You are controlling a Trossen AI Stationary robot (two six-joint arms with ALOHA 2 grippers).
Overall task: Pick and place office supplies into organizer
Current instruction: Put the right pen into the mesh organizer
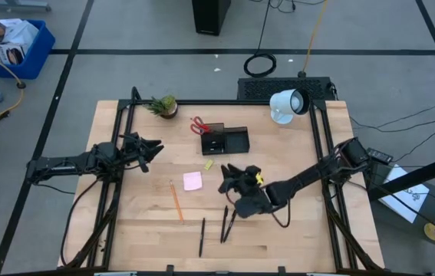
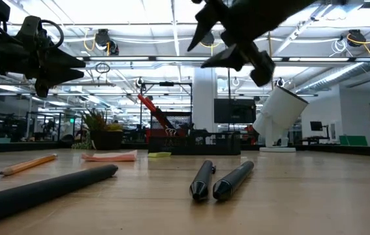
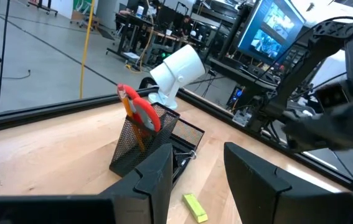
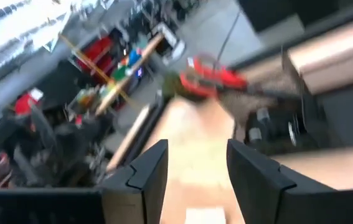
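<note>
The black mesh organizer (image 1: 225,139) stands at the table's far middle, red-handled scissors (image 1: 199,125) upright in its cup. On the bare table lie a pink sticky-note pad (image 1: 192,181), a small yellow piece (image 1: 209,164), an orange pencil (image 1: 176,201) and three black pens (image 1: 202,236) (image 1: 224,224) (image 1: 232,223). My right gripper (image 1: 227,178) hovers open above the table just right of the pad, nothing between its fingers (image 4: 196,155). My left gripper (image 1: 154,147) waits open at the left, raised, pointing at the organizer (image 3: 148,140).
A small potted plant (image 1: 163,105) stands at the far left corner and a white round lamp-like device (image 1: 288,103) at the far right. Black frame rails run along the table's left and right sides. Bare wood lies near the front edge around the pens.
</note>
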